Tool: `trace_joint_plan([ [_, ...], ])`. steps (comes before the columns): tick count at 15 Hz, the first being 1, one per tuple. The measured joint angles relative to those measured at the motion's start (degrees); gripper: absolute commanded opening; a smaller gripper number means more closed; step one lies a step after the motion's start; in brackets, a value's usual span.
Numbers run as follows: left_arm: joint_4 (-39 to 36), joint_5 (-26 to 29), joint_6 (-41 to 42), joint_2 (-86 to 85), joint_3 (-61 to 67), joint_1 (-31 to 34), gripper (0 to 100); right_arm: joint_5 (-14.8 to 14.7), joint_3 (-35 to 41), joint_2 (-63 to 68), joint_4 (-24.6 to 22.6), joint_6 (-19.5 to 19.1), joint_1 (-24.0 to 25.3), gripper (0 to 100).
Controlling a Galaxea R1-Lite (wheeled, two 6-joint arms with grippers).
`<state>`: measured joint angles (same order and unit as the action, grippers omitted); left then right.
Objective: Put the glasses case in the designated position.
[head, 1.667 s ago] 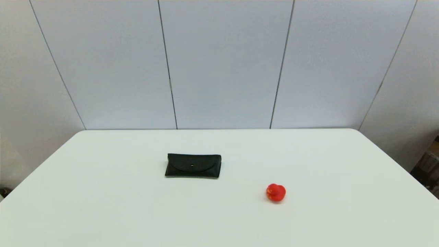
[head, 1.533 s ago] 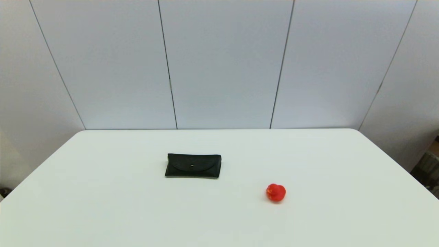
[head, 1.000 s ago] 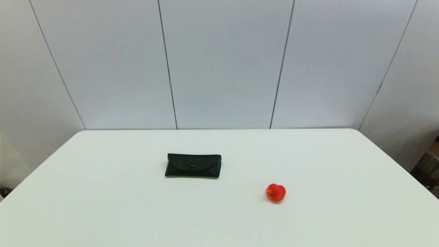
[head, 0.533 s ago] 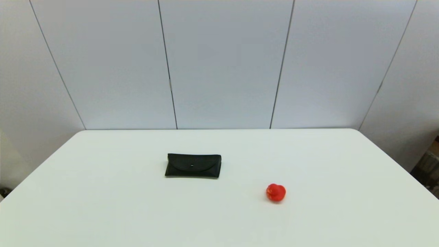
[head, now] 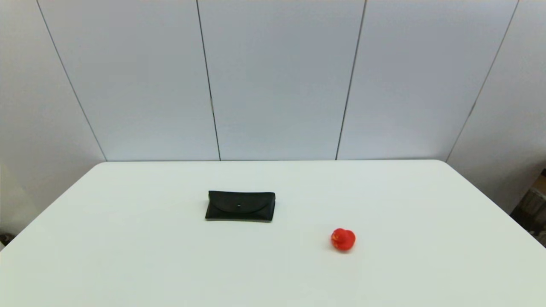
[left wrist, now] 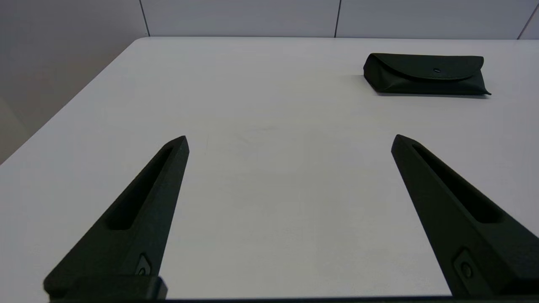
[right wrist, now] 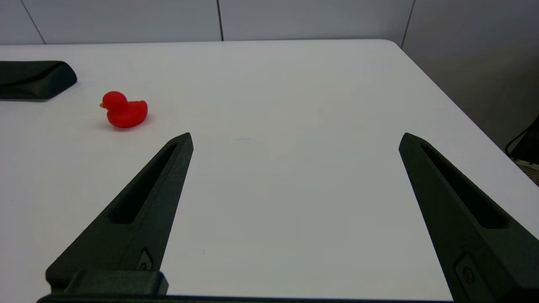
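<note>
The glasses case (head: 240,206) is a black oblong pouch with a curved flap and a small stud, lying flat a little left of the table's middle; it also shows in the left wrist view (left wrist: 425,74), and one end of the case (right wrist: 33,79) shows in the right wrist view. My left gripper (left wrist: 289,141) is open over bare tabletop, well short of the case. My right gripper (right wrist: 296,138) is open too, near the table's right side. Neither arm shows in the head view. The designated position has no mark of its own on the white tabletop.
A small red duck toy (head: 343,239) sits to the right of the case and nearer to me, seen side-on as the duck (right wrist: 123,110) in the right wrist view. The white table (head: 128,264) is backed by grey wall panels. Its right edge (right wrist: 454,109) drops off nearby.
</note>
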<state>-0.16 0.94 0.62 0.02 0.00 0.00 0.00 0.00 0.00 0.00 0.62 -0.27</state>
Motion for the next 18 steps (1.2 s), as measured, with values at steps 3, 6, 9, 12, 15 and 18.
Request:
trace_joint_plan([
  [3,0.0,0.0,0.0,0.0,0.0,0.0,100,0.0,0.0,0.0,0.0,0.0,0.0,100],
  [6,0.0,0.1,0.1,0.0,0.0,0.0,100,0.0,0.0,0.0,0.0,0.0,0.0,100],
  [9,0.0,0.2,0.4,0.0,0.0,0.0,100,0.0,0.0,0.0,0.0,0.0,0.0,100],
  [12,0.2,0.3,1.4,0.5,-0.1,0.0,100,0.0,0.0,0.0,0.0,0.0,0.0,100],
  [15,0.1,1.4,2.1,5.3,-5.8,0.0,100,0.0,0.0,0.0,0.0,0.0,0.0,100],
  [18,0.0,2.6,2.2,14.6,-16.9,-0.2,100,0.0,0.0,0.0,0.0,0.0,0.0,100],
])
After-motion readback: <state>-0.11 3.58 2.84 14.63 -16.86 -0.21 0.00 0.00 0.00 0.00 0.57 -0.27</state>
